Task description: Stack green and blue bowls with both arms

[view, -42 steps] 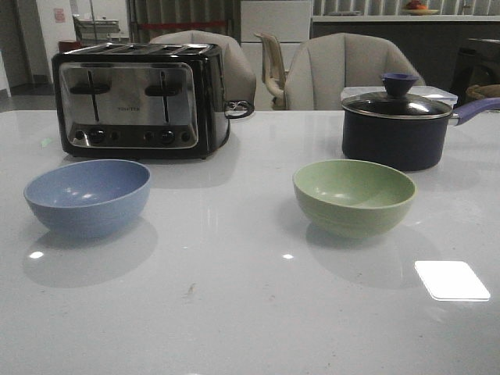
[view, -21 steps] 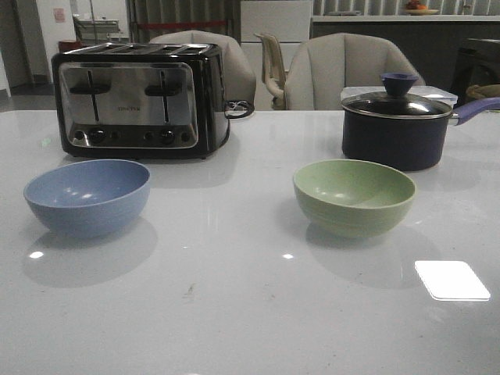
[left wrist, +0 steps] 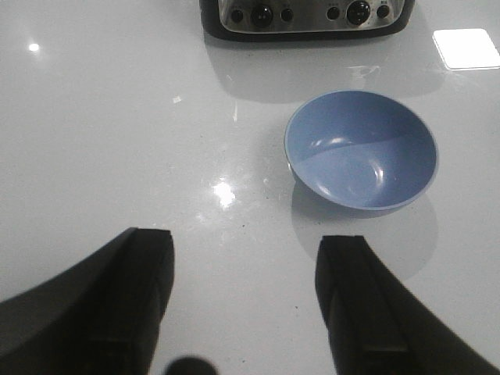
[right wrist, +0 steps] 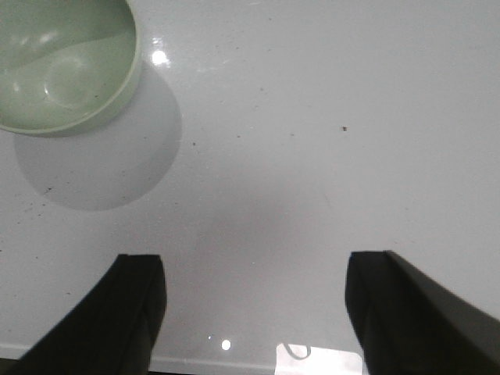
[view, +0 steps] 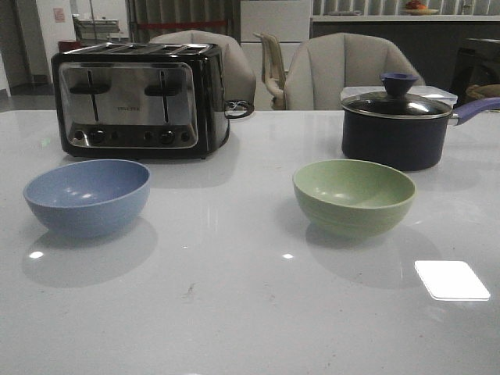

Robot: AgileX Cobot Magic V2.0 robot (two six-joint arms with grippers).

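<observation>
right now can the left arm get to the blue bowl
Probably yes. The left gripper is open above bare table, and the blue bowl sits ahead of it, upright and empty, with nothing between them; the toaster stands behind it.

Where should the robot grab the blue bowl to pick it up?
Probably by the rim. The blue bowl sits upright and empty, its rounded sides too wide to squeeze. The open left gripper could come down from above, one finger inside and one outside the thin edge, on the near side, away from the toaster.
</observation>
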